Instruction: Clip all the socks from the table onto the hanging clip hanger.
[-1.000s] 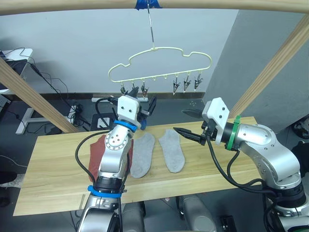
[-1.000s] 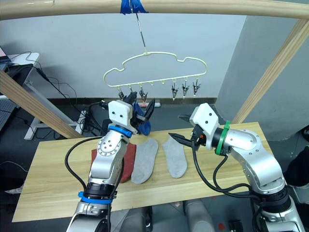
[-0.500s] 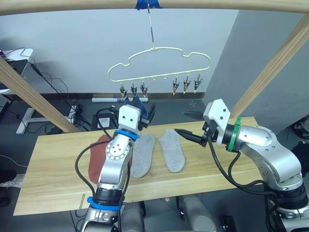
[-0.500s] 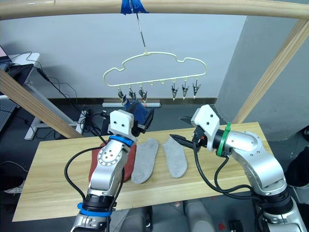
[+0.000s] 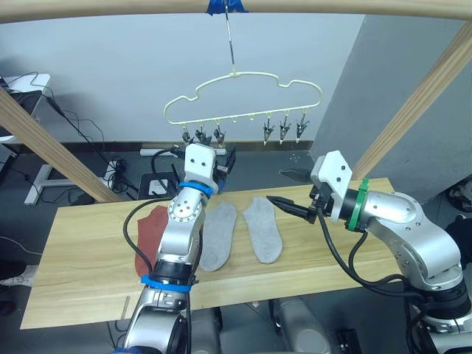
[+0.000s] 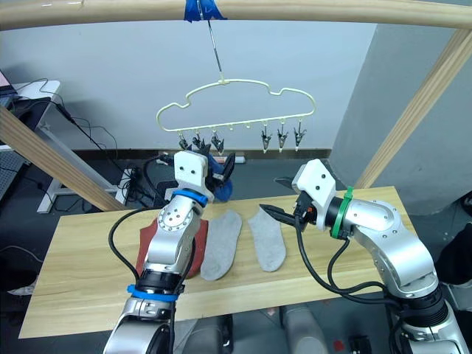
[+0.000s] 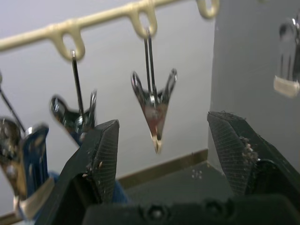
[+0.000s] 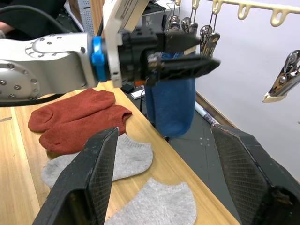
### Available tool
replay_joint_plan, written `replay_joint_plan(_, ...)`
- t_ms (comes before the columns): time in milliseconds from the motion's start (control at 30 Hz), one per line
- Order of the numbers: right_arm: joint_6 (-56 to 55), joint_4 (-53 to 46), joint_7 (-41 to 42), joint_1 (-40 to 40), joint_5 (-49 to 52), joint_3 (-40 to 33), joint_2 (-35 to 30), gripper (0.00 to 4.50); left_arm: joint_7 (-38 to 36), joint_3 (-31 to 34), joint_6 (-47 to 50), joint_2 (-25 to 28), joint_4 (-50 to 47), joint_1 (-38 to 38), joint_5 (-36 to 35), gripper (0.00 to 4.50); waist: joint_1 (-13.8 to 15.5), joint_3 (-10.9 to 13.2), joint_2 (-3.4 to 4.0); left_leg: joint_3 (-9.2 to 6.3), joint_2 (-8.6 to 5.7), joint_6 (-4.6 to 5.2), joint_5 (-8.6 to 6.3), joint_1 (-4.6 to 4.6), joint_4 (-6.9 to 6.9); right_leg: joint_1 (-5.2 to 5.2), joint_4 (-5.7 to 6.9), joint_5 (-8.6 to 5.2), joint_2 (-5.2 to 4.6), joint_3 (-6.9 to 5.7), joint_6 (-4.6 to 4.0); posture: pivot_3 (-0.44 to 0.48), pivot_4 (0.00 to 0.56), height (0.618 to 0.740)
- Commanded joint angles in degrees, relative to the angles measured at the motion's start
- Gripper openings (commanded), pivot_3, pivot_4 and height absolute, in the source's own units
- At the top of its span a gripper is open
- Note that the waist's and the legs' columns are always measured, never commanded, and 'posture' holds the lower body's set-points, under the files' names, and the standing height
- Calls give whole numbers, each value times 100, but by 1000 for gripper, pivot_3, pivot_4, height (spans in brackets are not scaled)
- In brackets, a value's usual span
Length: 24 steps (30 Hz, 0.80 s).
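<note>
The pale yellow-green clip hanger point(image 5: 243, 92) hangs by its hook from the wooden rail, with small metal clips along its bottom edge. A blue sock point(image 8: 171, 105) hangs from the clips at the left end. My left gripper point(image 5: 225, 158) is raised just under those clips and stands open; an empty clip point(image 7: 154, 105) shows between its fingers. My right gripper point(image 5: 285, 190) hovers open over the table point(image 5: 88, 273), beside two grey socks point(image 5: 217, 236) point(image 5: 262, 230). Two rust-red socks point(image 5: 147, 236) lie further left, partly behind my left arm.
A thick wooden rail point(image 5: 332, 6) runs overhead, carried by slanted wooden posts on the left point(image 5: 44, 140) and right point(image 5: 420, 96). Three empty clips point(image 5: 285, 129) hang at the hanger's right end. Cables and a desk leg lie on the floor behind the table.
My left gripper dipped half a second ago and has come back up under the left clips. The right arm and the socks on the table have stayed put.
</note>
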Motion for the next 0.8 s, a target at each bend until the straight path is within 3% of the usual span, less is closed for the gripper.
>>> replay_joint_plan(33,2,-293,13,-18,299,-178,17,3325,72,56,-200,-17,-130,-127,9,3288,-1,0,0,0,0,0,0,0,0,0,1,0,0,0,0,-291,252,740)
replay_joint_plan(500,65,-286,-63,-60,693,-181,-2,3325,212,90,-14,24,-255,-317,36,3288,1,0,0,-1,0,0,0,0,1,0,2,0,0,-1,0,-277,250,740)
replay_joint_plan(633,73,-279,-95,-68,758,-179,-23,3325,182,77,-29,51,-249,-335,37,2512,1,0,0,-1,0,0,0,0,1,0,2,0,0,0,0,-277,250,740)
replay_joint_plan(800,113,-286,-115,-90,814,-191,-15,3325,148,66,80,48,-315,-264,7,982,1,0,0,-1,0,0,0,0,1,0,2,0,0,-1,0,-277,250,740)
